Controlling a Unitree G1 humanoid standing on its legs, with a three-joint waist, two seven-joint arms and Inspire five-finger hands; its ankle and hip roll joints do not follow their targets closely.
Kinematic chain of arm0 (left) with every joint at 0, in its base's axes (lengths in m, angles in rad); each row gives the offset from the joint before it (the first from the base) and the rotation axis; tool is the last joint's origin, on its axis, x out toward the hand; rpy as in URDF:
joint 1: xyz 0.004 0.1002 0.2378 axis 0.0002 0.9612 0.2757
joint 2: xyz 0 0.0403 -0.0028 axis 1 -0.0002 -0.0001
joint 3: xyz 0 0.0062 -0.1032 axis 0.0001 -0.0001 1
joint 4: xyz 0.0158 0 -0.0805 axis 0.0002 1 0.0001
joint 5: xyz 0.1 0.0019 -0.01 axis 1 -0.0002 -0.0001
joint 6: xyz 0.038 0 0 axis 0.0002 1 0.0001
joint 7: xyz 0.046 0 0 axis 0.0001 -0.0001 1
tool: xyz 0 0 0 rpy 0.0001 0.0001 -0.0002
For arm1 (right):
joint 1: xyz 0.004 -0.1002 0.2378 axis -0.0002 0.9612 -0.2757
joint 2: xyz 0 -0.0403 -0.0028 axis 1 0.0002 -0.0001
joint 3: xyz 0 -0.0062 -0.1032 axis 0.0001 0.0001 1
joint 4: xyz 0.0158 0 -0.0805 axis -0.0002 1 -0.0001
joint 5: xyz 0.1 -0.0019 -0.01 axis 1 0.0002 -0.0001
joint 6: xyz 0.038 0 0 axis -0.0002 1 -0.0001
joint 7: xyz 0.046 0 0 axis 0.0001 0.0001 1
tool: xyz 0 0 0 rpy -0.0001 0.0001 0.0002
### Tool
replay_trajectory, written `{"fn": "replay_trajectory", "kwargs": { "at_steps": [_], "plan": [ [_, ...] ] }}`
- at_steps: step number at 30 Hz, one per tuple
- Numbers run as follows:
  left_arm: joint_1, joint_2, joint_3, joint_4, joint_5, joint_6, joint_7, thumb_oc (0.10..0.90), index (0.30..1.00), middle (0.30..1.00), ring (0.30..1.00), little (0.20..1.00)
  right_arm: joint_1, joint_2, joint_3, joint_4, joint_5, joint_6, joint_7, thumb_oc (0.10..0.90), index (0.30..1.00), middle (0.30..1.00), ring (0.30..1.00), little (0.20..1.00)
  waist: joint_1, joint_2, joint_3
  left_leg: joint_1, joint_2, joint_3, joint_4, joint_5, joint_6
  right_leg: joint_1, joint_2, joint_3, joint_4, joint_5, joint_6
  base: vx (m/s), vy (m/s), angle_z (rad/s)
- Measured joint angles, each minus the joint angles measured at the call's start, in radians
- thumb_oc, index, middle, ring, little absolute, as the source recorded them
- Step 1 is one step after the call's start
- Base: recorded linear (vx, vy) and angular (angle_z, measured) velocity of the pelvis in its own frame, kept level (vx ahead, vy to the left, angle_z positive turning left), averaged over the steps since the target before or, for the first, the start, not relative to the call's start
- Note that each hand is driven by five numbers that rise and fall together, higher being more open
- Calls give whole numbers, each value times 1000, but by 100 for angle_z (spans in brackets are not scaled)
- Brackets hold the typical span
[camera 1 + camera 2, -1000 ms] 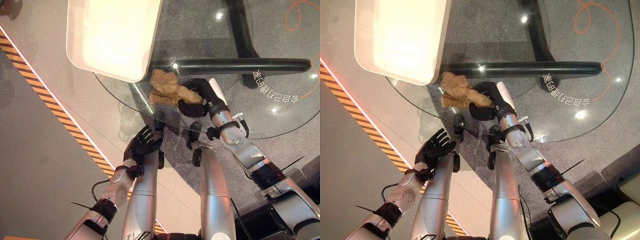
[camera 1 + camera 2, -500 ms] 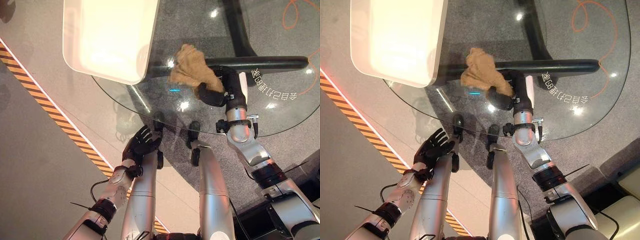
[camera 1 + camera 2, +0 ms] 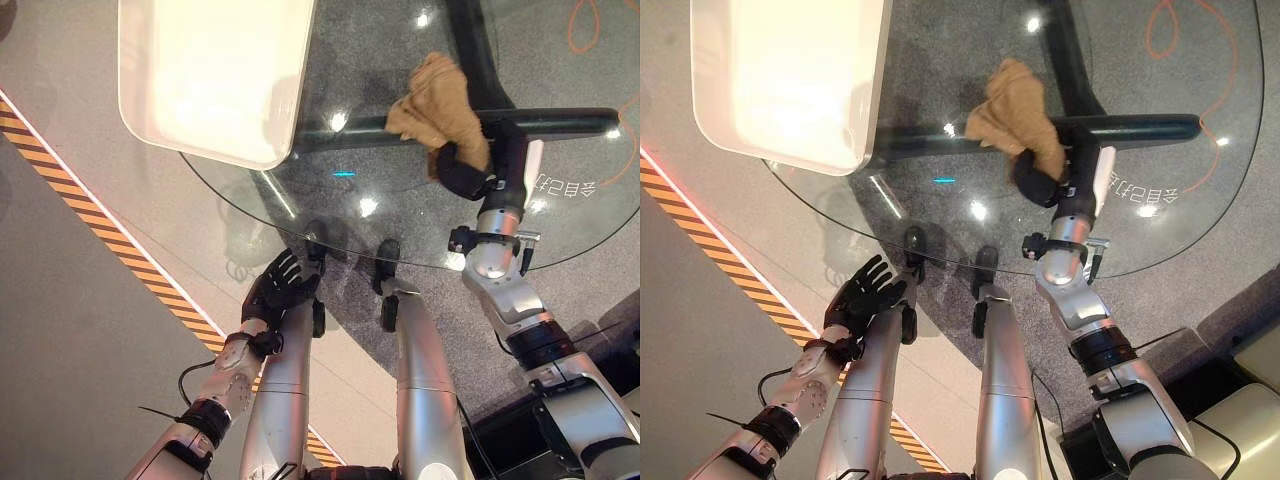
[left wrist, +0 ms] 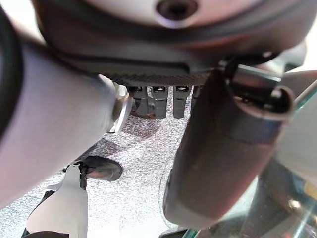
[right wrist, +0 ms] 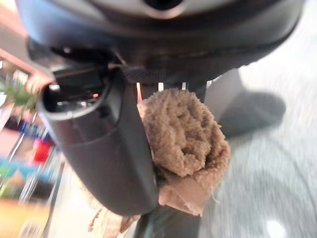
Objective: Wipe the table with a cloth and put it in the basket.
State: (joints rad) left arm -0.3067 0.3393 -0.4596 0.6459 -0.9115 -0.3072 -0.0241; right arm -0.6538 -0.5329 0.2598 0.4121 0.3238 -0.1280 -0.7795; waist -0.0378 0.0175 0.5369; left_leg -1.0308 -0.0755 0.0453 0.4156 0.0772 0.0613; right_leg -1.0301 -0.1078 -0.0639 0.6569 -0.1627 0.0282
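Now: your right robot hand (image 3: 462, 172) pinching cloth (image 3: 438, 103) has swept away from basket (image 3: 215, 75) | tabletop (image 3: 400, 210) wipe underway | left robot hand (image 3: 281, 291) spread, idle.

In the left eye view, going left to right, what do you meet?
Striped floor tape → white basket → left hand, open below the glass table → tan cloth → right hand gripping the cloth.
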Motion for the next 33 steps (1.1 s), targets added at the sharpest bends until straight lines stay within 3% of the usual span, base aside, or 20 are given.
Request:
{"fn": "replay_trajectory", "kwargs": {
  "at_steps": [5,11,26,33],
  "plan": [
    [0,5,-3,4,0,-5,7,800,900,900,900,900,0,0,-121,37,63,-9,-154,100,300,300,300,200,-20,-7,2,-5,-6,18,-28,13,2,-21,-2,20,-8,11,13,-17,13,-7],
    [0,6,-3,6,0,-6,15,800,900,900,900,900,34,0,-164,59,72,-32,-274,100,300,300,300,200,-22,-5,3,-5,-3,21,-48,22,-4,-29,4,22,-18,12,12,-1,5,-2],
    [-2,-17,-2,6,-1,-5,16,800,900,900,900,900,-14,1,-162,58,72,-58,-271,100,300,300,300,200,6,15,5,0,1,19,-66,32,-18,-34,10,20,-14,15,2,0,0,0],
    [-2,-18,0,7,-1,-4,15,800,900,900,900,900,-10,1,-154,-15,25,-57,-202,100,300,300,300,200,6,16,5,0,1,16,-66,36,-22,-34,11,17,-12,14,0,0,0,0]
  ]
}}
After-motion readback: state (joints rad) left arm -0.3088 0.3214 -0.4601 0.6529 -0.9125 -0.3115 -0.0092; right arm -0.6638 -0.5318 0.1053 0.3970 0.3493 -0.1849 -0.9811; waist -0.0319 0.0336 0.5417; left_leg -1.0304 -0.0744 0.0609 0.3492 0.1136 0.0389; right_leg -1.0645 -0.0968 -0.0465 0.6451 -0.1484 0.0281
